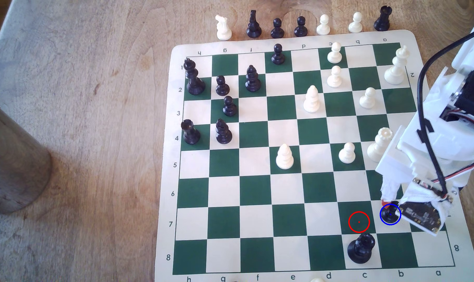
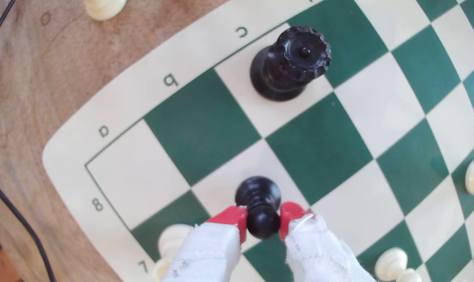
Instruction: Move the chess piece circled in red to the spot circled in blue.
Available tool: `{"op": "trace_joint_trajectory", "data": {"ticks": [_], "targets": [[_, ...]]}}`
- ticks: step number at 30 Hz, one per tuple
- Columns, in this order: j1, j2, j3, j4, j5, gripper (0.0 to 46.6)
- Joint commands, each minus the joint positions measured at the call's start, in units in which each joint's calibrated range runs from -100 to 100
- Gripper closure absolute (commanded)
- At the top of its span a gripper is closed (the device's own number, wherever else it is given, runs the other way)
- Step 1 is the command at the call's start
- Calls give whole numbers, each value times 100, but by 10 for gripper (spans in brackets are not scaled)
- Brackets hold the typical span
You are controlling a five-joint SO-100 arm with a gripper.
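Clamped on the black pawn [image 2: 261,214] by the ball head: end effector [image 2: 263,219], red fingertips [image 2: 231,215] pressed against both sides of the head, white cloth wrapped over the fingers behind them. Pawn upright, flared base resting on or just above a cream square, contact with the surface impossible to tell. In the exterior view, pawn [image 1: 390,212] sitting inside the blue ring [image 1: 390,214], on the cream square of column b, row 7, near the corner of the chessboard [image 1: 165,189] at the exterior view's lower right. Red ring [image 1: 359,222] on the dark green square just beside it, toward the exterior view's left, with only its centre dot inside. One row nearer the board's bottom edge in that view, on a cream square of column c, row 8: taller black piece with a crowned top [image 1: 360,248], upright, well apart from the end effector.

Across the rest of the board: black pieces grouped near the exterior view's left edge, cream-white pieces spread toward the right edge. Off the board, along its far edge on the bare wooden desk [image 1: 81,81]: a row of captured pieces, both black and white. No containers among the things on the desk. At the exterior view's left, a blurred grey cylinder [image 1: 13,162]. Black cable [image 1: 423,89] running down the white arm to the wrist.
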Motion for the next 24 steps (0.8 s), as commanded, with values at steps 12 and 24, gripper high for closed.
{"op": "trace_joint_trajectory", "data": {"ticks": [12, 24], "targets": [[-72, 315, -112, -82, -10, 458], [186, -245, -103, 171, -49, 357]]}}
